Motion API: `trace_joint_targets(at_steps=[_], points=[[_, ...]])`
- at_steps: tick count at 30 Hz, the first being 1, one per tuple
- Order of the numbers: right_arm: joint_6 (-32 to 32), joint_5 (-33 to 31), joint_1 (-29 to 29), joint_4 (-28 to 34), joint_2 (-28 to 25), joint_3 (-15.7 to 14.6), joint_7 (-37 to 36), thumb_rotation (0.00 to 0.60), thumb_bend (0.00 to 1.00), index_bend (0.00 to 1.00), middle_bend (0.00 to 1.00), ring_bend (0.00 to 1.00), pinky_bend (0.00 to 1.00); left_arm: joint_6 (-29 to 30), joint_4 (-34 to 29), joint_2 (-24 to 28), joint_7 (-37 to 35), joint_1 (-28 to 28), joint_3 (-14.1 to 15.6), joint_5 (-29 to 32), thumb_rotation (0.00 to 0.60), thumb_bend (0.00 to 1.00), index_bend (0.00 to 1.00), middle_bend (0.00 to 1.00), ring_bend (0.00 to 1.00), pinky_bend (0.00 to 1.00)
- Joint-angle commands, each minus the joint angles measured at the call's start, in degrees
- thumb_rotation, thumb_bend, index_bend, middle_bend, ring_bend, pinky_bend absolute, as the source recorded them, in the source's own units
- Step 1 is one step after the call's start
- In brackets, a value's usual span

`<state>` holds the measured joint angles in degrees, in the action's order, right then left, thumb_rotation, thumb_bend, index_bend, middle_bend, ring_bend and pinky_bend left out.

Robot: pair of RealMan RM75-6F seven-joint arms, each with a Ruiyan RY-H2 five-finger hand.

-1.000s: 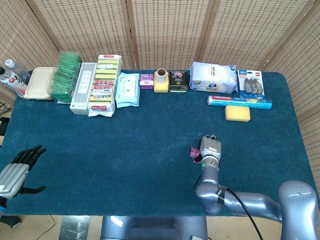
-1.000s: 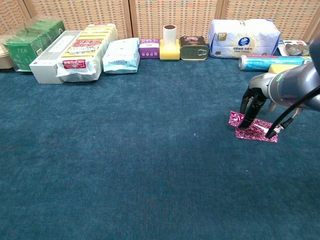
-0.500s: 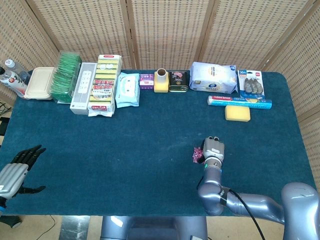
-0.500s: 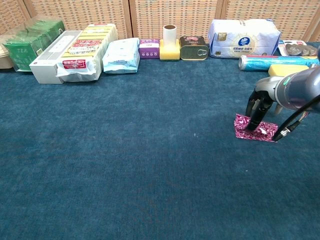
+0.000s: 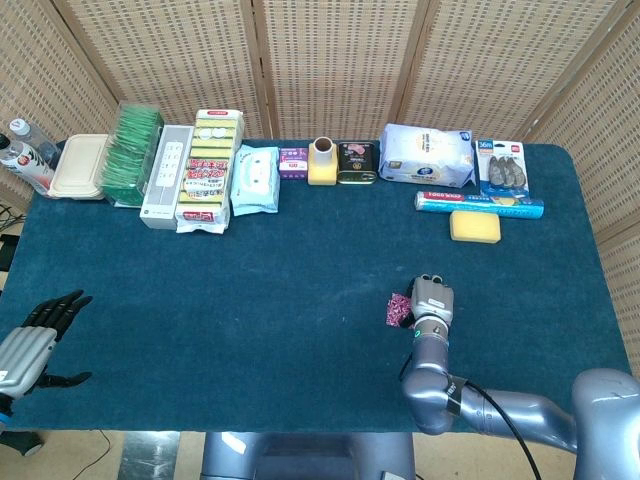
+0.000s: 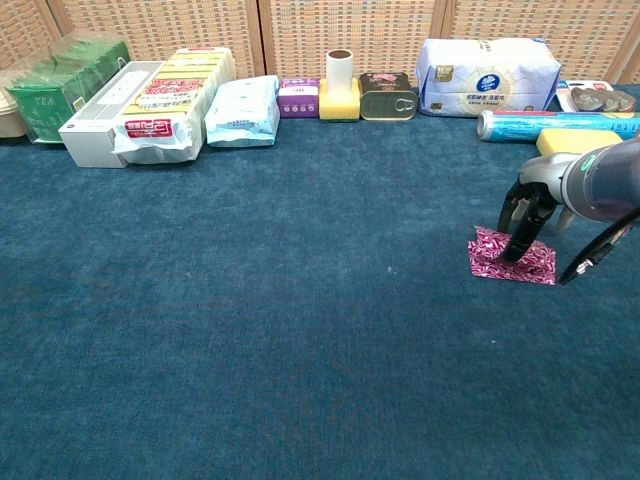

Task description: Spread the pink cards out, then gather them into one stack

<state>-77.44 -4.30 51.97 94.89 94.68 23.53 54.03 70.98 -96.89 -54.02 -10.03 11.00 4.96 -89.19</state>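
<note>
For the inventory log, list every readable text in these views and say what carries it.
"TEA": on the green packet at far left of the chest view.
"36m": on the blue blister pack at far right of the head view.
Print on the white tissue pack, the yellow sponge pack and the dark tin: too blurred.

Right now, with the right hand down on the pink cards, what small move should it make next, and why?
Probably a short sideways drag with the fingers pressing down. The right hand touches the top of the pink cards, which sit in one compact pile on the blue cloth, barely fanned, so spreading is not yet done. The left hand rests far away.
</note>
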Motion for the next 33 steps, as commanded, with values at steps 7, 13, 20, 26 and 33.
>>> trace_joint_targets(at_steps=[7, 13, 20, 26, 33], points=[[-0.3, -0.2, -0.1, 0.4, 0.6, 0.2, 0.5, 0.600, 0.31, 0.29, 0.15, 0.08, 0.18, 0.2, 0.1, 0.1, -0.5, -0.1, 0.0, -0.1, 0.600, 0.03, 0.00, 0.00, 0.00, 0.03], [0.1, -0.3, -0.4, 0.7, 0.6, 0.4, 0.4, 0.600, 0.31, 0.25, 0.14, 0.08, 0.18, 0.5, 0.2, 0.2, -0.8, -0.2, 0.0, -0.2, 0.600, 0.03, 0.00, 0.00, 0.00, 0.03], [-0.2, 0.8, -0.6, 1.1, 0.7, 0.5, 0.0, 0.600, 0.31, 0.25, 0.14, 0.08, 0.18, 0.7, 0.3, 0.2, -1.0, -0.2, 0.1, -0.4, 0.600, 0.03, 0.00, 0.00, 0.00, 0.03], [1.2, 4.8, -1.3, 0.5, 1.4, 0.2, -2.9, 0.600, 0.31, 0.25, 0.14, 0.08, 0.18, 0.7, 0.2, 0.1, -0.8, -0.3, 0.1, -0.4, 0.600, 0.03, 0.00, 0.00, 0.00, 0.04], [2.3, 10.1, -1.1, -2.3, 2.8, -1.0, -4.8, 0.600, 0.31, 0.25, 0.14, 0.09, 0.18, 0.6, 0.2, 0.0, -0.5, -0.3, -0.1, 0.0, 0.600, 0.03, 0.00, 0.00, 0.00, 0.03]])
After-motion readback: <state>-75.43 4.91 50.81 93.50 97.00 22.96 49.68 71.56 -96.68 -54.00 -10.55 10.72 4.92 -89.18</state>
